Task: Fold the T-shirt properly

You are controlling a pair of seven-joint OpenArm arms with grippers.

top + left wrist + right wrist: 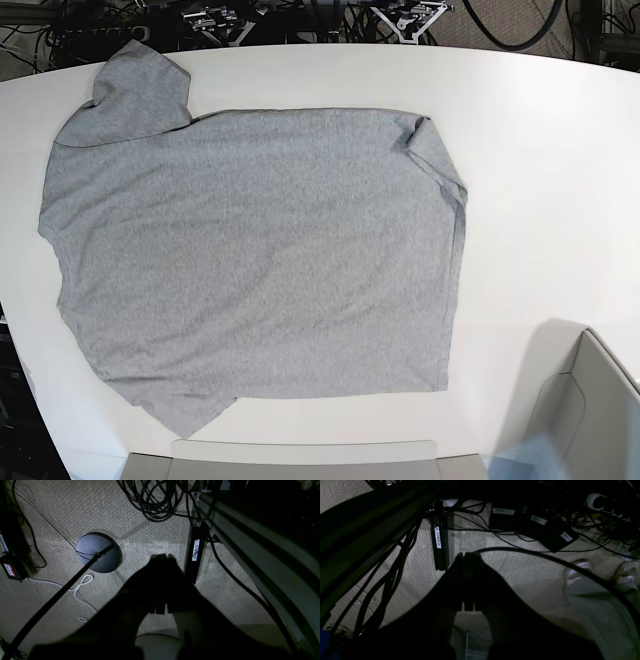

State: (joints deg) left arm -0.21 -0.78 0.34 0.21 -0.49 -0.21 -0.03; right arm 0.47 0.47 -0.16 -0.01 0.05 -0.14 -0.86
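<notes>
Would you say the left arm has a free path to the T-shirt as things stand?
Probably yes. The T-shirt lies flat and uncovered on the white table, with nothing on it. The left claw, shut, hangs over the carpet beside the table.

Your left gripper [160, 557] appears as a black silhouette: two flat, tapering fingers pressed together, widening into a broad dark body. Your right gripper [467, 556] looks alike, black and tapering, with a thick black cable [545, 555] arching just beside its fingertips.
</notes>
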